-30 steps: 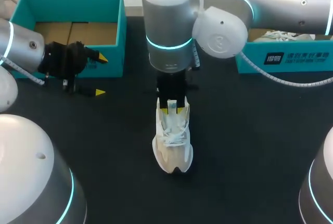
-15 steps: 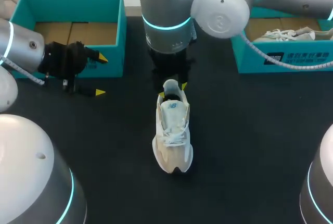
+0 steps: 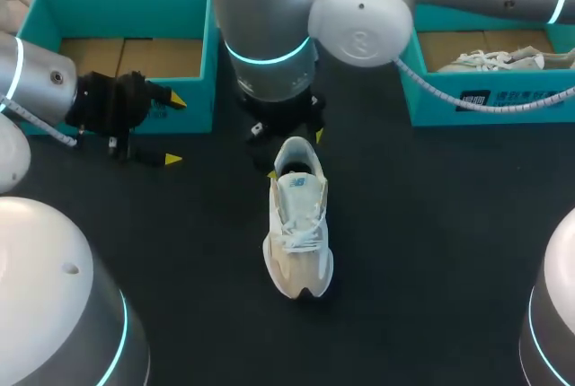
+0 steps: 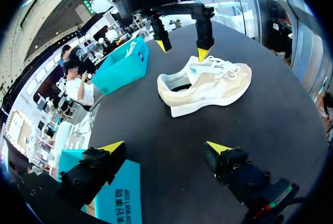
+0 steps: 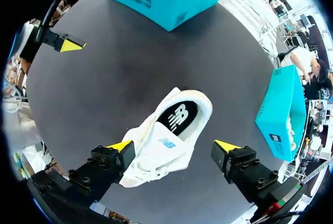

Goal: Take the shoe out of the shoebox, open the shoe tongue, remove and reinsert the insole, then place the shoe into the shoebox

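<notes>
**Right arm lifts clear of the shoe**

A second ago the right end effector (image 5: 174, 146) sat at the collar of the cream lace-up running shoe (image 3: 298, 224). Now it hangs above the heel, fingers wide and empty. The shoe stands upright mid black table (image 3: 431, 224), apart from the teal cardboard shoebox (image 3: 135, 9). The left end effector (image 3: 173, 129) hasn't budged and is also wide. From overhead, the wrist mostly hides the right fingers.

Cream-and-white shoe (image 4: 208, 84) stands on its sole on the black table (image 4: 291, 125), ahead of the left gripper (image 4: 166, 147), whose yellow-tipped fingers (image 4: 218, 148) are spread wide with nothing between them. The right gripper (image 4: 182, 50) hangs over the shoe's heel end, its two tips apart, one just above the tongue. A teal shoebox (image 4: 122, 66) sits beyond the heel, and a second teal box (image 4: 118, 195) lies just beside one left finger.
</notes>
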Motion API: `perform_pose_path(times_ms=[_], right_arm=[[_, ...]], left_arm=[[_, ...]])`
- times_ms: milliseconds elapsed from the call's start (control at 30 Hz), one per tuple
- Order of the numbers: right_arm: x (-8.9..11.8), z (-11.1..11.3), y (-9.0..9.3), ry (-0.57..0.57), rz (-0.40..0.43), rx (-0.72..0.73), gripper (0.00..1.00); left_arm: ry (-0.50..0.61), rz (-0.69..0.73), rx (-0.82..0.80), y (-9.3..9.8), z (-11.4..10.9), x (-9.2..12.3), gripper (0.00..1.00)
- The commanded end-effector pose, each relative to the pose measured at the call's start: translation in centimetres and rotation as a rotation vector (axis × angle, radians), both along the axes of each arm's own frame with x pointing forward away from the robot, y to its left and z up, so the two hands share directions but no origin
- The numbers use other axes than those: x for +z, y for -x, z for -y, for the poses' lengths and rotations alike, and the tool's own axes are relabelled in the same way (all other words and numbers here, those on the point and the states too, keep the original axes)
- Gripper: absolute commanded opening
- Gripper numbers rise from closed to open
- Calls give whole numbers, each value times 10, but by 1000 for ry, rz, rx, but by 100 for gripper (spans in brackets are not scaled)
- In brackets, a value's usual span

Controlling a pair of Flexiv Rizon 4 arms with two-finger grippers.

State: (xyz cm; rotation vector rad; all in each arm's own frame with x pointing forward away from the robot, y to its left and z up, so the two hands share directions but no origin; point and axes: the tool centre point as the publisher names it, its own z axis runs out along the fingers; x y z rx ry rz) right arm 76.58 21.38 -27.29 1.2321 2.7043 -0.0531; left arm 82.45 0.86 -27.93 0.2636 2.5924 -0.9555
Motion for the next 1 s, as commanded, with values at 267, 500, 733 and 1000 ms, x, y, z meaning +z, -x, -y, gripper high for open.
perform_pose_path(times_ms=[267, 500, 733, 1000], right_arm=[[7, -5, -8, -19, -15, 221, 100], [6, -2, -12, 45, -64, 375, 100], [6, -2, -12, 45, -64, 375, 100], [6, -2, -12, 45, -64, 375, 100]], left_arm=[[-2, 0, 0, 1, 0, 0, 100], [-2, 0, 0, 1, 0, 0, 100], [-2, 0, 0, 1, 0, 0, 100], [-2, 0, 0, 1, 0, 0, 100]])
